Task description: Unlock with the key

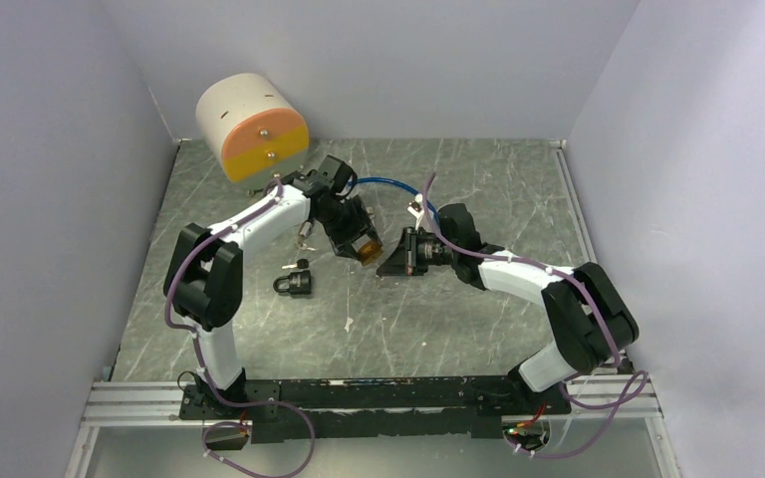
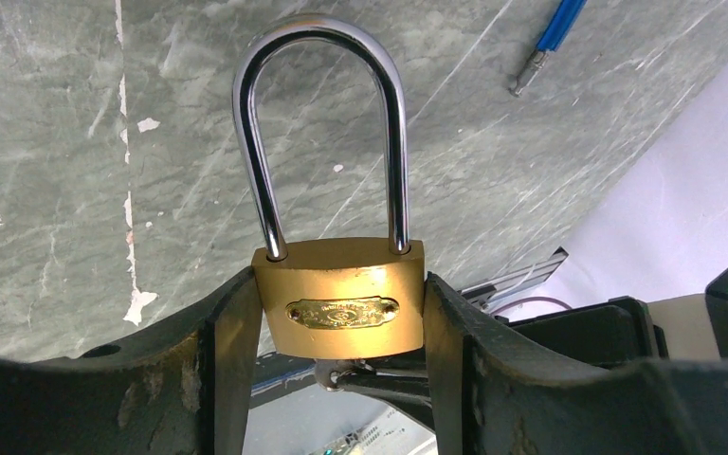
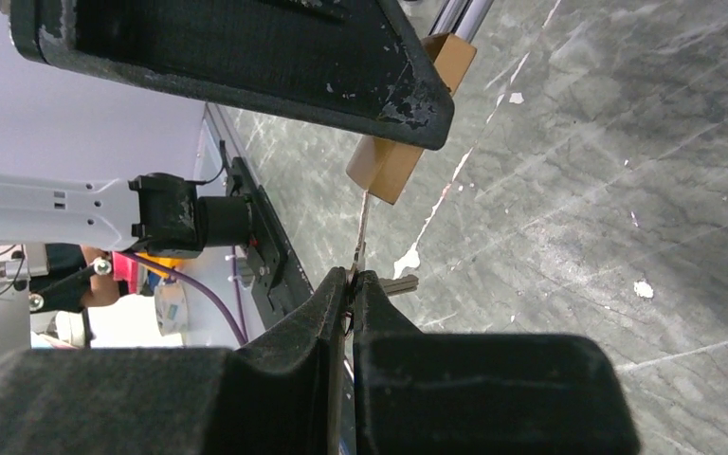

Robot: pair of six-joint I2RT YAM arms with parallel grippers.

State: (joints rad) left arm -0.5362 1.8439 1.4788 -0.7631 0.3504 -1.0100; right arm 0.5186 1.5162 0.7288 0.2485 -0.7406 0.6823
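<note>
My left gripper (image 2: pixel 339 308) is shut on a brass padlock (image 2: pixel 339 296), its fingers (image 2: pixel 232 332) pressing the two sides of the body. The steel shackle (image 2: pixel 322 133) points away and both its legs sit in the body. In the top view the padlock (image 1: pixel 365 249) is held above mid-table. My right gripper (image 3: pixel 352 280) is shut on a thin silver key (image 3: pixel 361 232), whose blade runs up to the padlock's underside (image 3: pixel 403 152). How deep it sits cannot be seen. A second key (image 3: pixel 400 282) sticks out sideways. The right gripper (image 1: pixel 398 257) is beside the lock.
A small black padlock (image 1: pixel 296 282) lies on the grey marbled table (image 1: pixel 438 329) to the left of the grippers. A blue cable (image 1: pixel 388 184) lies behind them. A cream and orange cylinder (image 1: pixel 251 124) stands at the back left. Walls close three sides.
</note>
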